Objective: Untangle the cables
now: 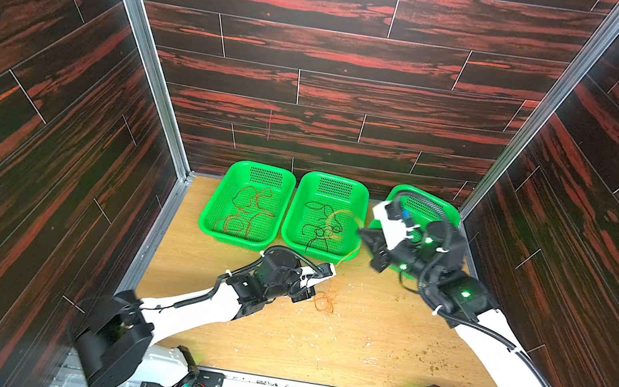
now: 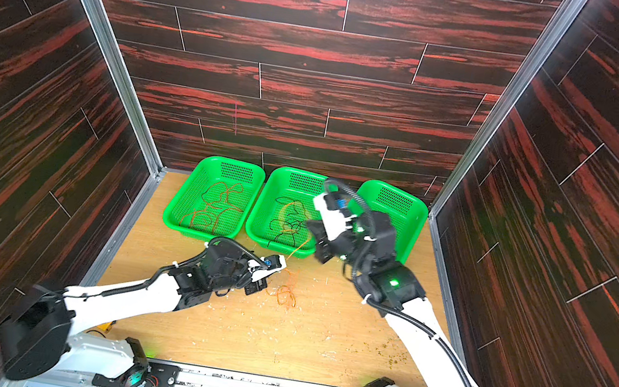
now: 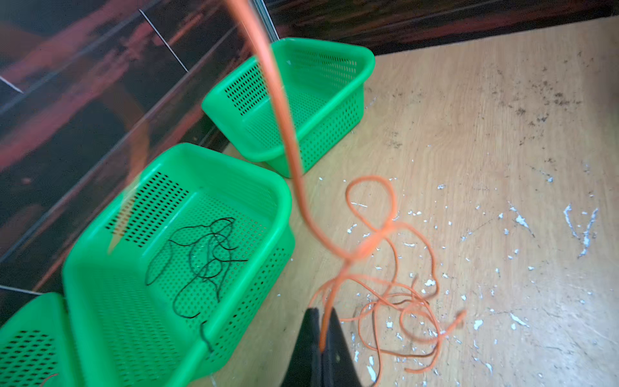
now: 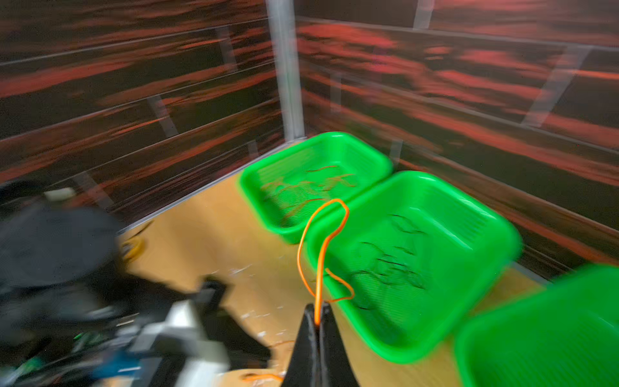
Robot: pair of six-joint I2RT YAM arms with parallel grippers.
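Orange cable (image 3: 368,248): pinched in closed jaws of left gripper (image 3: 321,338), loose tangle on table (image 3: 502,150) just past its tips. Strand runs up to right gripper (image 4: 317,320), clamped on same cable. Black cable (image 3: 207,261) in middle basket (image 3: 284,207) beside left gripper. Red cable (image 1: 246,210) in far basket (image 1: 229,237) beyond.

Orange cable (image 1: 326,304) strung between left tool (image 1: 331,271) and right tool (image 1: 364,235).
Its slack lies tangled on the wooden surface (image 1: 316,351); a red cable (image 1: 246,210) lies in the left green basket (image 1: 265,167), a black cable (image 1: 317,229) in the middle basket (image 1: 335,178).
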